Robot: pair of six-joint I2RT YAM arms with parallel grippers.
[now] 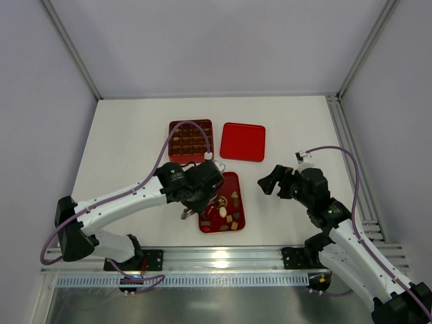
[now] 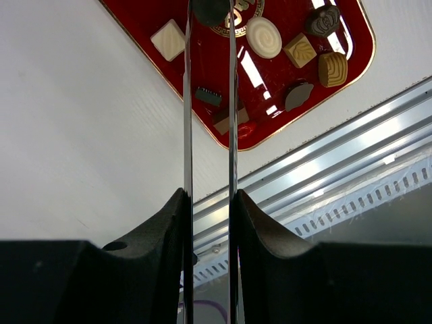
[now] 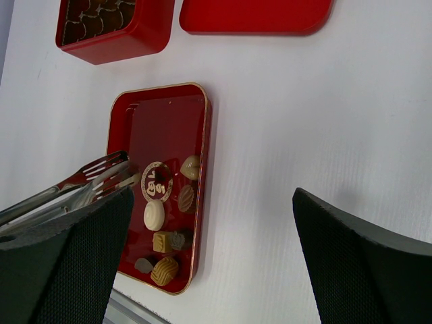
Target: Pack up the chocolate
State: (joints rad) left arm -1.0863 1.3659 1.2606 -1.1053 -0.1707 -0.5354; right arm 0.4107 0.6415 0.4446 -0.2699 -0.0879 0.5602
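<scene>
Several loose chocolate pieces lie in a flat red tray: a cream swirl round, a cream square, tan blocks and dark ones. My left gripper is shut on a pair of metal tongs. Their tips reach over the tray's gold emblem, with a dark chocolate piece between them. The tongs' forked ends also show in the right wrist view. My right gripper hangs open and empty over the bare table right of the tray.
A red square box with grid compartments, some holding chocolates, stands behind the tray. A flat red lid lies to its right. An aluminium rail runs along the table's near edge.
</scene>
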